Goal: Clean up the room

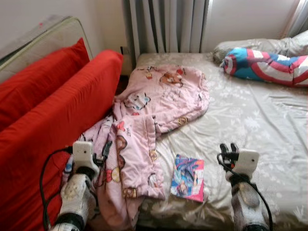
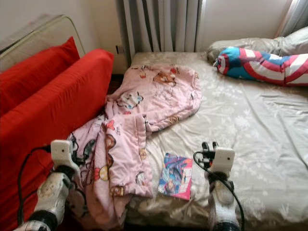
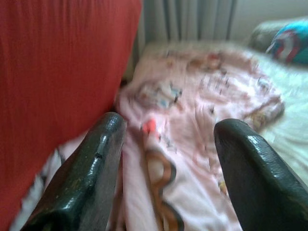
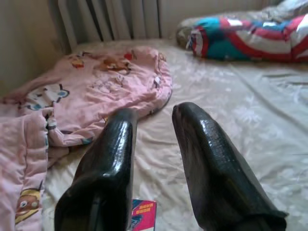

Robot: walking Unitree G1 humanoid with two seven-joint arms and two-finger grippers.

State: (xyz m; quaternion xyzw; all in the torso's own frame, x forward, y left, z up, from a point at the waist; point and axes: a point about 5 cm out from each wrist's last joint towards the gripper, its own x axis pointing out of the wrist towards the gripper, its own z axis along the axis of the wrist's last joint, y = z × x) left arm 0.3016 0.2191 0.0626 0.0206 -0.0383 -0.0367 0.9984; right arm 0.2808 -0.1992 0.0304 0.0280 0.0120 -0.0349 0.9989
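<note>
A pink cartoon-print blanket (image 1: 154, 110) lies crumpled across the left side of the bed, one end hanging over the front left corner. A colourful book (image 1: 188, 177) rests flat on the beige sheet (image 1: 260, 125) near the bed's front edge. My left gripper (image 1: 105, 153) hovers open at the hanging part of the blanket, by the red sofa; its fingers (image 3: 91, 168) stand wide apart with nothing between them. My right gripper (image 1: 228, 149) is raised over the sheet just right of the book, fingers (image 4: 113, 159) slightly apart and holding nothing.
A red sofa (image 1: 53, 125) stands close along the bed's left side, leaving a narrow gap. A blue, red and white shield-print pillow (image 1: 269, 65) lies at the far right by a grey pillow (image 1: 250, 45). Grey curtains (image 1: 168, 24) hang behind the bed.
</note>
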